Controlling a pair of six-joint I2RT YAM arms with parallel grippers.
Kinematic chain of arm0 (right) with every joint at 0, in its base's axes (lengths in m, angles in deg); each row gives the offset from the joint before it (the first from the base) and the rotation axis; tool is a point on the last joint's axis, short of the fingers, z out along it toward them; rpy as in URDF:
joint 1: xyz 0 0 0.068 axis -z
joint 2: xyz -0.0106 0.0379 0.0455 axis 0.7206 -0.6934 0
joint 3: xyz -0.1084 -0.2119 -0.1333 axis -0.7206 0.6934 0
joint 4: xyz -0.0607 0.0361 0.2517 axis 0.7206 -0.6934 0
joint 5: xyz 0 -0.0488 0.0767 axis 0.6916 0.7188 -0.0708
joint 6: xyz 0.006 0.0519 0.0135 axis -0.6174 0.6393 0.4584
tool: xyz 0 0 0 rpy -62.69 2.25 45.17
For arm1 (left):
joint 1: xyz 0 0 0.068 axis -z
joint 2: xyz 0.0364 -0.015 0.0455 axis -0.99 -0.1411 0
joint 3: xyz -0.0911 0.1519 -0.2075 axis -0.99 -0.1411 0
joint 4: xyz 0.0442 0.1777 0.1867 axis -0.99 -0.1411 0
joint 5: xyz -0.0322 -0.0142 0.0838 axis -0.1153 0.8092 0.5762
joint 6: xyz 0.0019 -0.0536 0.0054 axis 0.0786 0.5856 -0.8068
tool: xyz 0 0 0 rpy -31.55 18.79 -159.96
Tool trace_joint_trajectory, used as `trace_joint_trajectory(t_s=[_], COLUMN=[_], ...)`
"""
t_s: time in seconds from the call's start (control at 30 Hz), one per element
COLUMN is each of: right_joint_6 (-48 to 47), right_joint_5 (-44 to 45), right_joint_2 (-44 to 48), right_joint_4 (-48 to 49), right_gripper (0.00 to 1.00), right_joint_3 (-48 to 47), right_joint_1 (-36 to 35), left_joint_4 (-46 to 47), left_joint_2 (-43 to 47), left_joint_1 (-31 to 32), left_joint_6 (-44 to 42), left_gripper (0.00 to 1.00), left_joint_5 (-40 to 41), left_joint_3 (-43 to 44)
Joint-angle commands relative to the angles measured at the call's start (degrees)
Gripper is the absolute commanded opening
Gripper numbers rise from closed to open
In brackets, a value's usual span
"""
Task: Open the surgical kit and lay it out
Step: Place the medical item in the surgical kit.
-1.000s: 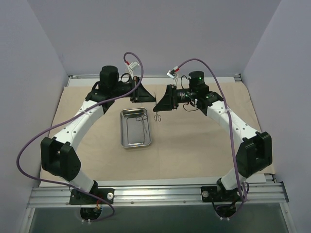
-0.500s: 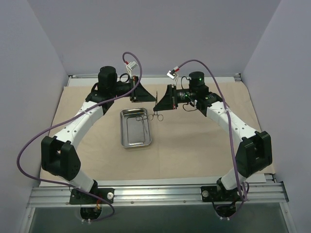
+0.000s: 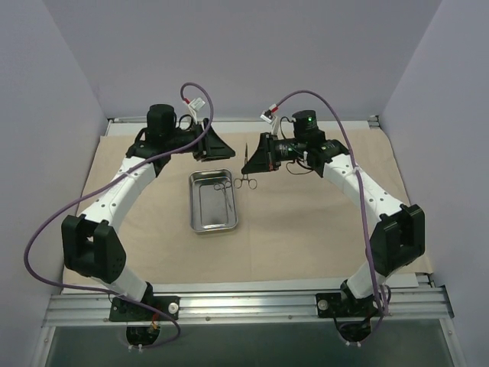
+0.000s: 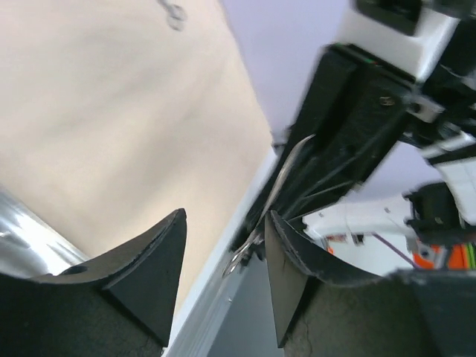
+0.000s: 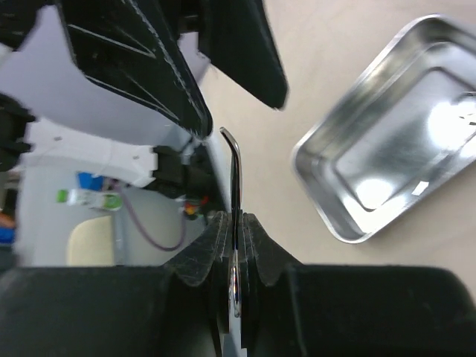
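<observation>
Just beyond the steel tray [image 3: 206, 215], the left gripper [image 3: 223, 151] hovers, jaws spread and empty. At the tray's far right corner the right gripper [image 3: 247, 165] has jaws pinching a curved instrument [image 5: 236, 167]. Beige cloth wrap [image 3: 306, 229] underlies all.

The desk [image 3: 252, 284] is covered almost from wall to wall by a beige cloth wrap [image 3: 306, 229] spread flat. Only a pale strip of bare surface shows along the near edge, by the metal rail [image 3: 244, 306], and another along the far edge. Left of centre on the cloth sits a shiny steel tray [image 3: 192, 208], with one ring-handled instrument [image 3: 223, 191] lying inside it.
</observation>
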Motion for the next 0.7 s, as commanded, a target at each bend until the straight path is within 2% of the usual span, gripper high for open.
trace_joint_trajectory(t_s=[0.0, 0.03, 0.13, 0.23, 0.27, 0.3, 0.33, 0.37, 0.4, 0.67], right_joint_6=[-13.24, -14.83, -17.92, -17.31, -17.31, -17.04, -16.69, -15.99, -14.51, -13.35], right_joint_5=[14.25, 17.07, 16.66, 12.72, 10.88, 7.29, 6.12, 5.24, 3.58, 1.89], right_joint_2=[-2.46, -4.39, -5.99, -5.99, -5.9, -5.99, -5.47, -4.94, -4.32, -2.03], right_joint_4=[-17.47, -23.17, -26.48, -25.95, -26.12, -25.95, -25.43, -24.46, -22.45, -21.55], right_gripper=[0.0, 0.0, 0.0, 0.0, 0.0, 0.0, 0.0, 0.0, 0.0, 0.0], right_joint_3=[-9.04, -10.63, -14.24, -14.86, -15.03, -14.95, -14.69, -14.08, -12.76, -10.29], right_joint_1=[0.04, 0.12, 0.56, 0.56, 0.65, 0.56, 0.39, 0.21, -0.14, -0.49], left_joint_4=[-14.31, -16.6, -17.24, -9.26, -3.32, 2.22, 7.32, 17.29, 20.61, 16.25], left_joint_2=[0.17, -0.35, -1.24, -0.54, -0.54, -0.45, -0.27, -0.27, -0.53, -4.23], left_joint_1=[-3.29, -4.52, -4.97, -4.44, -4.44, -4.27, -4.09, -3.65, -3.21, 2.67], left_joint_6=[-8.83, -11.72, -15.25, -12.65, -11.15, -5.21, -2.02, 0.71, 4.74, 2.76], left_gripper=[0.55, 0.56, 0.57, 0.62, 0.63, 0.63, 0.63, 0.65, 0.65, 0.66], left_joint_5=[9.37, 10.87, 6.33, -0.69, -2.37, -6.91, -8.26, -9.14, -10.28, -7.83], left_joint_3=[4.3, 4.74, 5.18, 3.44, 2.82, 1.68, -0.77, -1.83, -2.37, 1.76])
